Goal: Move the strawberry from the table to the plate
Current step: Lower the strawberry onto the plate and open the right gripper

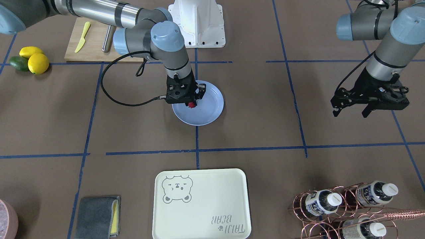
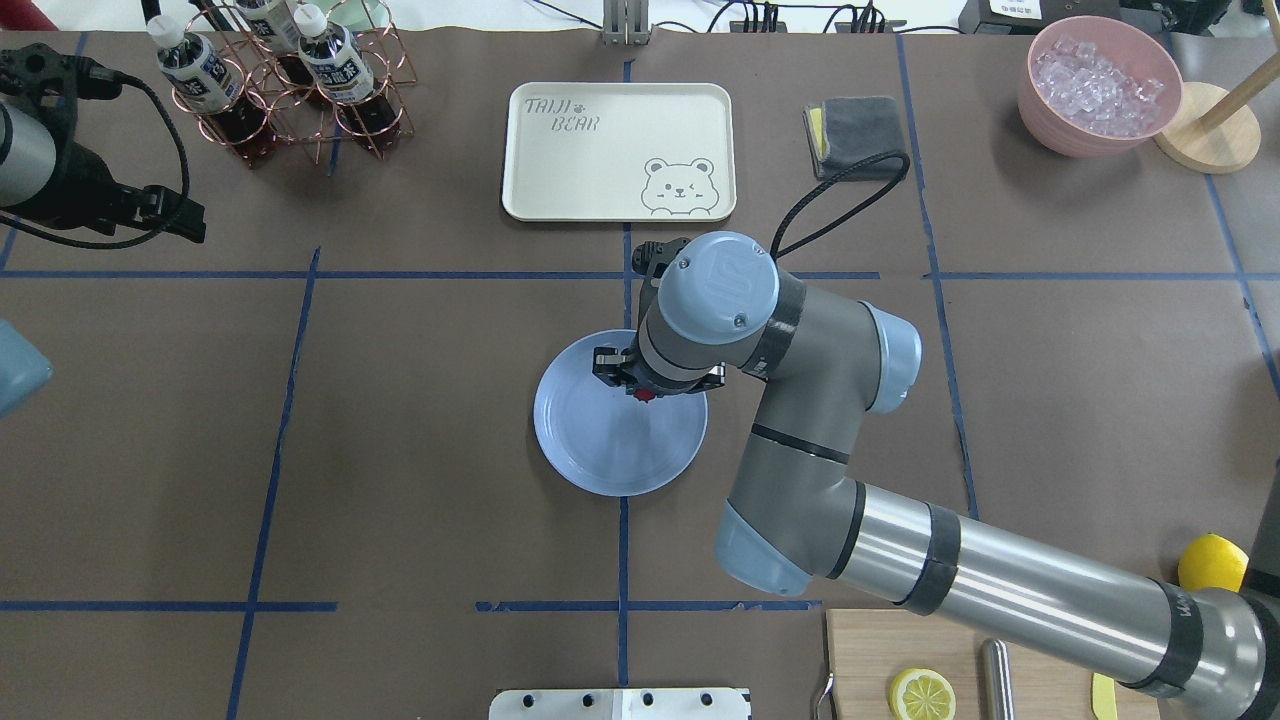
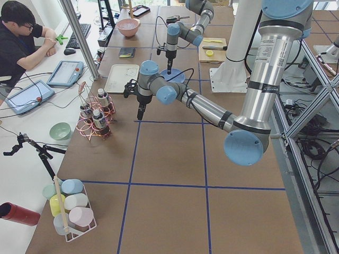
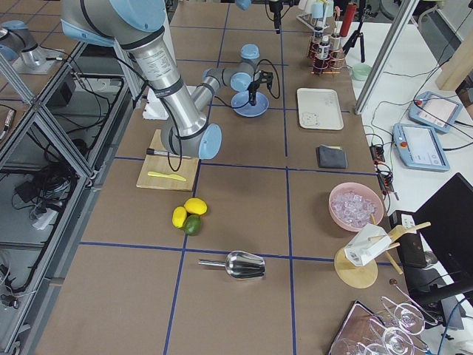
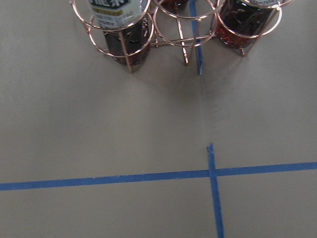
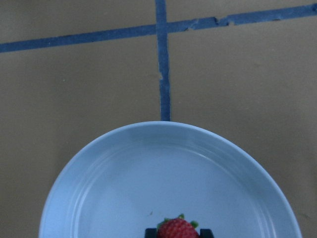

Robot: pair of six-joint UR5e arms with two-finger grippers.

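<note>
Over the plate (image 6: pixel 124 163): strawberry (image 6: pixel 177 229) clamped in the right gripper (image 1: pixel 191 103)
The strawberry is best lowered close to the plate floor before the jaws are parted; the gripper is then raised straight up, so that rolling toward the rim is limited.

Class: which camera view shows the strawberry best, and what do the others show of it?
The right wrist view: the strawberry shows close up, red with green leaves, over the plate. Front and overhead views show only a red speck under the right gripper. Side views: too small. Left wrist view: nothing.
</note>
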